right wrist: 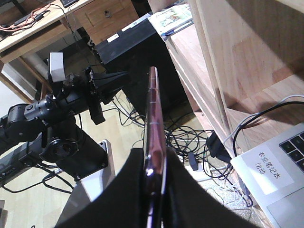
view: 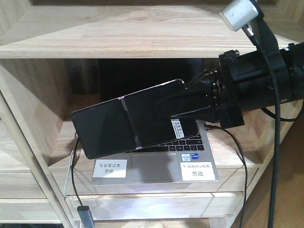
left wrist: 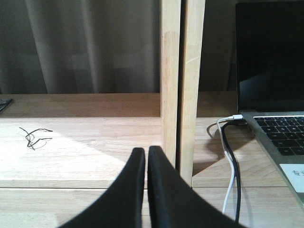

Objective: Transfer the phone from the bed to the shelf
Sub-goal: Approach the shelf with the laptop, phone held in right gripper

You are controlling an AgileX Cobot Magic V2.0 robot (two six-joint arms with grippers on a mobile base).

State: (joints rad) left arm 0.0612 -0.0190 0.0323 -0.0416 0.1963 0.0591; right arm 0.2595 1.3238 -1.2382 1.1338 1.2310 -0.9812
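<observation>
phone (view: 126,126): glossy black slab with a centre crease and a white barcode sticker. it is held in the air at centre frame of the front view, tilted with its left end lower. it sits in front of the shelf's (view: 118,33) middle compartment, over the laptop (view: 156,166). whether it touches the laptop cannot be told. in the right wrist view it shows edge-on, its pinkish rim running up mid-frame.

right gripper (view: 173,111): enters from the right edge of the frame, jaws clamped on the phone's right end near the sticker.

left gripper (left wrist: 146,156): bottom centre of the left wrist view, fingers pressed together with nothing between them, facing a pale wooden upright (left wrist: 170,71).

laptop: open on the shelf board, dark screen, 2 white labels (view: 109,168) on the palm rest.

cables (left wrist: 232,161): 1 white and 1 black, plugged in at the laptop's left side.
</observation>
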